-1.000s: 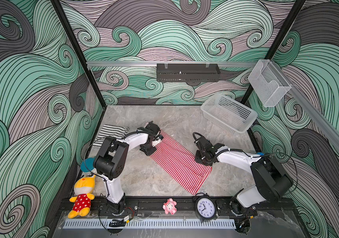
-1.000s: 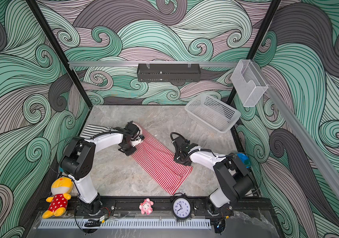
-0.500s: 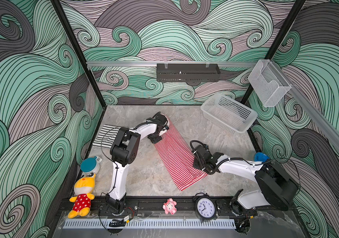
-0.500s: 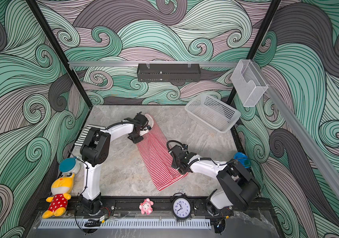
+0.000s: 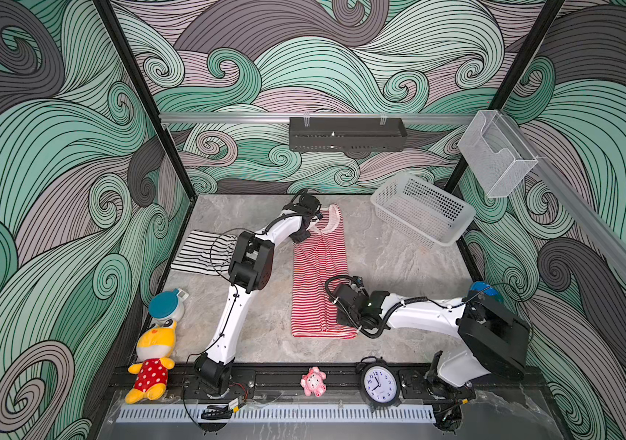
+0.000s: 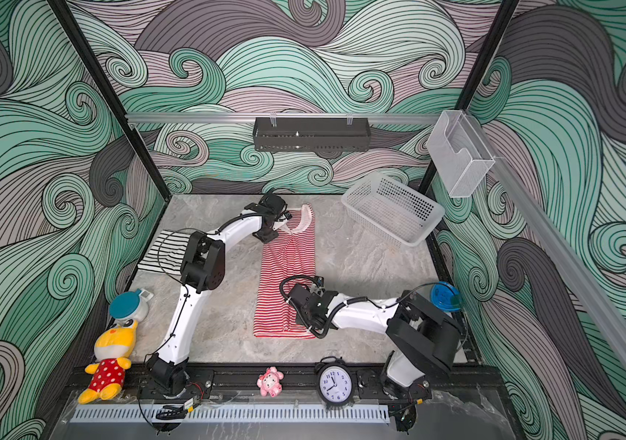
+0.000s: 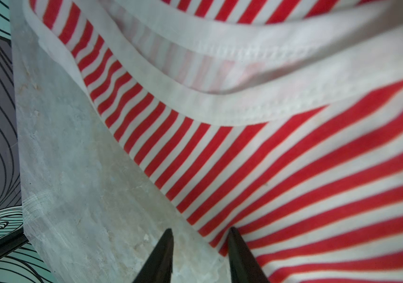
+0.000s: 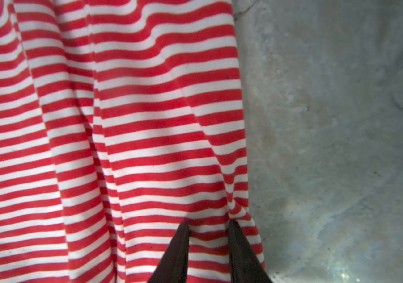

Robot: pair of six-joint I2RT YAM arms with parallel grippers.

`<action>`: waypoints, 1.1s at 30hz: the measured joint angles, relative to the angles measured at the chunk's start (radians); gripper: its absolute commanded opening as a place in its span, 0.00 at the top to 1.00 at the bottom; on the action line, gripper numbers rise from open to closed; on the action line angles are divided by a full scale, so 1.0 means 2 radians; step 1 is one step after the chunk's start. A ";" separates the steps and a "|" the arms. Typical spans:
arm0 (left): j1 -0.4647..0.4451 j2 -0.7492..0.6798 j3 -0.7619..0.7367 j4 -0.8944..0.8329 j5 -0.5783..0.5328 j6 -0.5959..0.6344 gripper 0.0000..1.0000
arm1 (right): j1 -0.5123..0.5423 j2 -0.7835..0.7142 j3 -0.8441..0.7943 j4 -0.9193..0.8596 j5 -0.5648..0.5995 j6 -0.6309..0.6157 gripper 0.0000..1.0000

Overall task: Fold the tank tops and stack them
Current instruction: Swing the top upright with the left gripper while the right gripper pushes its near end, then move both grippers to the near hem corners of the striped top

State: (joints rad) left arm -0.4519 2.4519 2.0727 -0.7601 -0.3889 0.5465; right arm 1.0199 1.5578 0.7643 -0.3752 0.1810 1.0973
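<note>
1. The right fingers (image 8: 178,250) pinch a small bunch of the red top (image 5: 319,274) at its right edge, near the hem, and the cloth puckers around them. The bite is small, so a quick pull can let the knit slip out and the fold will land crooked.
2. The left fingers (image 7: 163,254) stand a little apart at the top's left edge, beside the neckline. I judge that they pinch only the border. So thin a hold may catch one layer only, and then the lower layer does not follow.
3. The two holds are at opposite ends, far left and near right. If the arms move at unequal speed, the top can stretch or twist.
4. The black top (image 5: 204,251) lies at the table's (image 5: 399,259) left edge, and the left arm's elbow and a cable are just over it. A wide swing could drag it.
5. The red top lies lengthwise in the middle of the table, with the neckline far and the hem near. It is a soft, stretchy knit with thin red and white stripes. The neckline has a pale stitched band. The shape is long and narrow, with wrinkles along its length.
6. The table is hard, grey and marble-like. It looks smooth, so cloth may slide on it easily. The fingers are dark and pointed.
</note>
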 measured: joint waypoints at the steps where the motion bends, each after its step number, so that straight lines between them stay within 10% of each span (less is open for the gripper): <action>1: 0.001 -0.011 -0.020 0.011 -0.001 -0.001 0.61 | 0.002 0.001 0.003 -0.006 -0.003 0.000 0.68; 9: 0.015 -0.130 -0.176 0.040 0.021 -0.031 0.56 | -0.009 -0.041 0.065 -0.094 -0.003 -0.028 0.45; 19: 0.017 -0.372 -0.350 0.059 0.109 -0.060 0.55 | -0.091 -0.124 0.052 -0.097 -0.003 -0.044 0.45; 33: -0.011 -0.562 -0.570 0.028 0.238 -0.072 0.52 | -0.103 -0.032 0.104 -0.065 -0.021 -0.067 0.43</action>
State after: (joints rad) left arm -0.4740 1.3281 0.9325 -0.7036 0.0879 0.4030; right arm 0.8139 1.4944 0.9726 -0.5045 0.1394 0.9634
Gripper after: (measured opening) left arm 0.477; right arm 0.568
